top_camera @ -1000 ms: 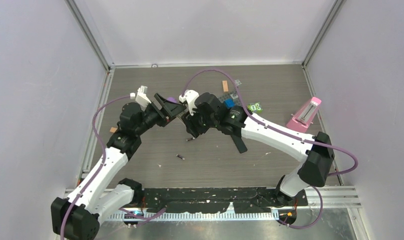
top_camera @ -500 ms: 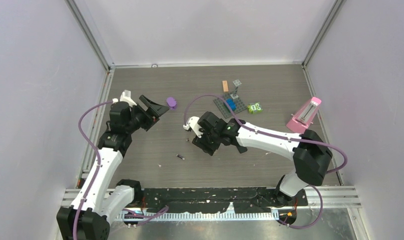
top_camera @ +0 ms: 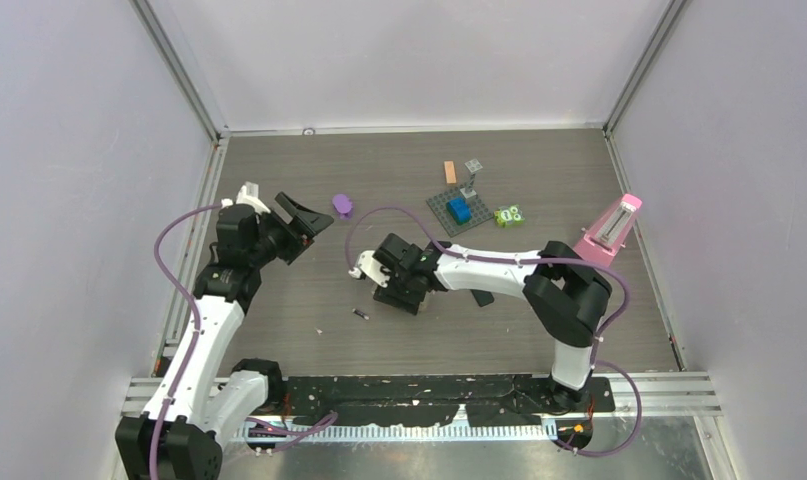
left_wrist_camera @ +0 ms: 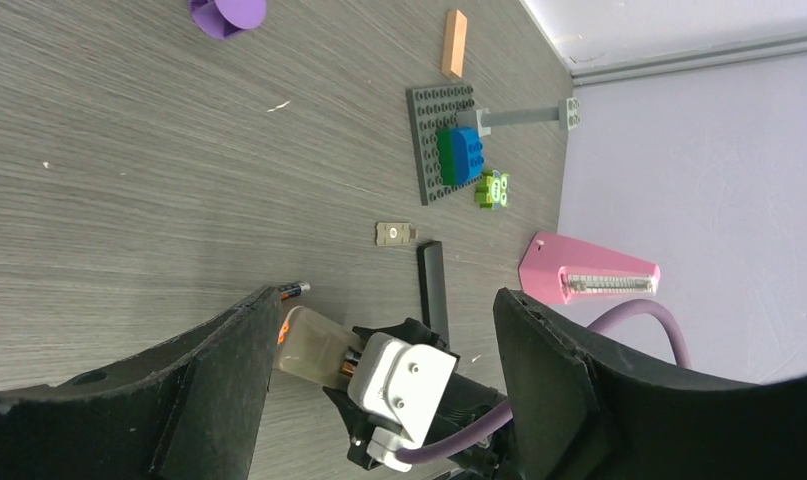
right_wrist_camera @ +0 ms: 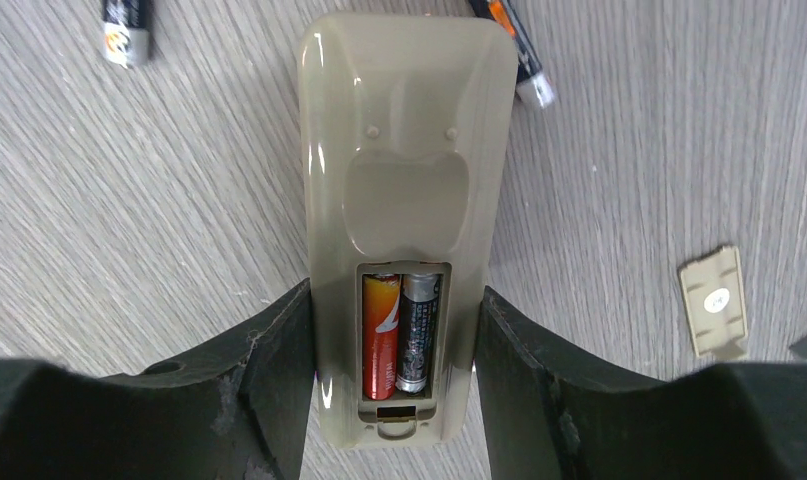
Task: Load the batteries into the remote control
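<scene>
Near the tabletop's middle, my right jaws clamp the remote control [right_wrist_camera: 404,150], both batteries [right_wrist_camera: 399,330] already seated in its bay; my left jaws hang apart, empty; I judge only the cover [right_wrist_camera: 714,300] remains.

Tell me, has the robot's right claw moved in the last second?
Yes. The right gripper, clamped on the remote control, has come toward the arms' bases and slightly leftward, away from the grey brick plate.
</scene>
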You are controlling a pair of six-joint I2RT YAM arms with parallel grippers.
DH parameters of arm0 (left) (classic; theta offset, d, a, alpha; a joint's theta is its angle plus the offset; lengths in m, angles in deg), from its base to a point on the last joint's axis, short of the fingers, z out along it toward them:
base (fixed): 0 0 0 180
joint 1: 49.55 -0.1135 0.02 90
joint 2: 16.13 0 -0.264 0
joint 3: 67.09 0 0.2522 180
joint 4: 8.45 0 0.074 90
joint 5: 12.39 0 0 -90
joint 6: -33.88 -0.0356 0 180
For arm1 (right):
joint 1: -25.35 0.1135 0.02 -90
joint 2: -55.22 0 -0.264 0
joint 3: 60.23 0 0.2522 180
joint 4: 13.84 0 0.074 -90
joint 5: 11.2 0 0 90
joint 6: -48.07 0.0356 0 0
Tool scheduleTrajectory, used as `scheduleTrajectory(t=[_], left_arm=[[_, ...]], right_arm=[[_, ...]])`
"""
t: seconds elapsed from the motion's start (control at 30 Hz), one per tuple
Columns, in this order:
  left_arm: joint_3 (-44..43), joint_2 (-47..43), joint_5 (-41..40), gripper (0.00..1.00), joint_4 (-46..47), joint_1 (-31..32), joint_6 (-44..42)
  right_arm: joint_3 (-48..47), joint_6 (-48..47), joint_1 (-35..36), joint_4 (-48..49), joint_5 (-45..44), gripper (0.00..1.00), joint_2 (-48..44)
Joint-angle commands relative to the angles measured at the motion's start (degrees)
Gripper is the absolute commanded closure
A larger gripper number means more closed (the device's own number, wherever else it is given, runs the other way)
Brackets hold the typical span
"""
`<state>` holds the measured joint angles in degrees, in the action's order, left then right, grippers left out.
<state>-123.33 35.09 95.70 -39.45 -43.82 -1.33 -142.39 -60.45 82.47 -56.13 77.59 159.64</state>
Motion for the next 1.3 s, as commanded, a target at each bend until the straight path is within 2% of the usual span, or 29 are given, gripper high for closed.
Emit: scheduleTrajectory(t=[0.0, 0.37, 0.7, 0.9, 1.1, 1.27], left_arm=[[-0.3, -1.0, 1.1, 0.22, 0.2, -1.2, -1.8], [-0.2, -0.1, 2.4, 0.22, 0.8, -2.4, -2.0], [-0.3, 0.4, 2.7, 0.22, 1.2, -2.6, -1.6], [-0.2, 0.3, 3.0, 0.22, 1.4, -2.7, -1.7], [-0.4, 0.4, 3.4, 0.22, 1.5, -2.7, -1.5], [-0.5, 0.1, 3.4, 0.22, 1.5, -2.7, -1.7]], right_arm=[[-4.8, -2.4, 0.7, 1.0, 2.3, 0.59, 1.8], [-8.5, -4.1, 1.0, -4.7, 3.9, 0.52, 7.6], [-8.5, -4.4, 1.1, -6.4, 4.0, 0.39, 8.2], [-8.5, -4.7, 1.6, -7.1, 3.8, 0.37, 8.6], [-8.3, -4.3, 1.8, -6.9, 2.5, 0.33, 7.5], [-8.4, -1.5, 0.5, -5.7, 4.7, 0.24, 2.6]])
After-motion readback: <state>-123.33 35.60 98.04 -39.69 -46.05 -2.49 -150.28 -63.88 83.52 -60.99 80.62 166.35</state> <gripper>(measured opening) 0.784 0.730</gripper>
